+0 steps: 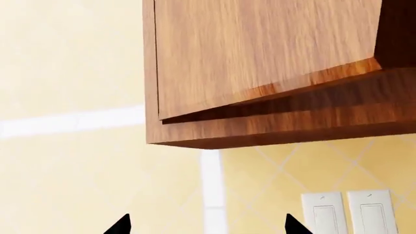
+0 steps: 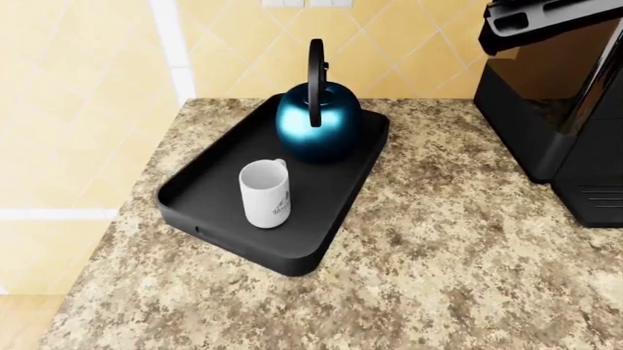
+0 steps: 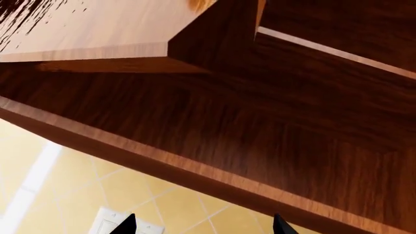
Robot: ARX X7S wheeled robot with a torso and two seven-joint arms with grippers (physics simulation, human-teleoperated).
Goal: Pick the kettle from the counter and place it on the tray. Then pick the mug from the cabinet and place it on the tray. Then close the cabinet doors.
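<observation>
Cabinet doors (image 1: 260,53) are seen still ajar from both wrist views, so closing is judged the remaining step. On the counter (image 2: 438,277), the tray (image 2: 209,193) already holds kettle (image 2: 316,124) and mug (image 2: 265,193). Both grippers' fingertips (image 1: 120,225) are spread apart, empty.

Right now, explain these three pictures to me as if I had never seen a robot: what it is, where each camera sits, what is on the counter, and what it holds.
This is a simulated wheeled robot with two arms. One camera on its head looks down at the counter. There a black tray carries a blue kettle and a white mug; a coffee machine stands to the right. The other two cameras sit near each arm's fingers and look up at a wooden cabinet. Its doors look not quite shut. Only the black tips of the left fingers and right fingers show, spread apart, with nothing between them.
</observation>
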